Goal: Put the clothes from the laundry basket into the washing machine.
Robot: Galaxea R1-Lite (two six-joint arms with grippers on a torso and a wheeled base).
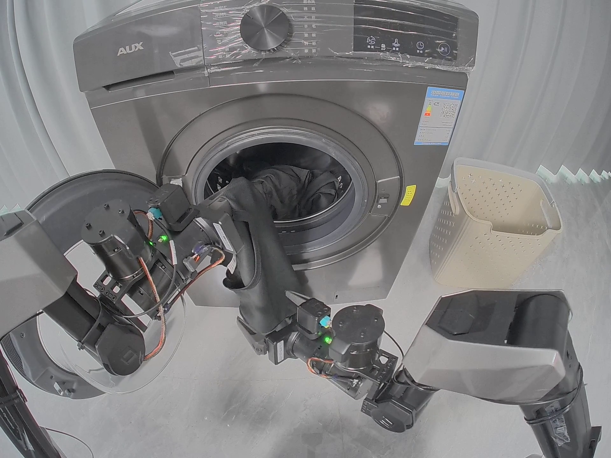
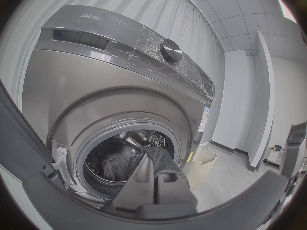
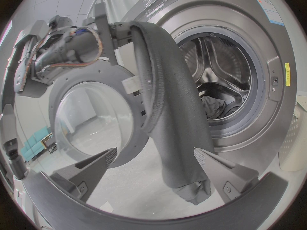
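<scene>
The grey washing machine stands with its round opening uncovered, and dark clothes lie inside the drum. My left gripper is at the opening's left rim, shut on the top of a long dark garment. The garment hangs down in front of the machine, outside the drum. In the left wrist view the left gripper is pinched on that dark cloth. My right gripper is open by the garment's lower end, which hangs between its spread fingers. The beige laundry basket looks empty.
The machine's door is swung wide to the left, its glass window close behind my left arm. The basket stands on the floor right of the machine. Open grey floor lies in front, with a white curtain behind.
</scene>
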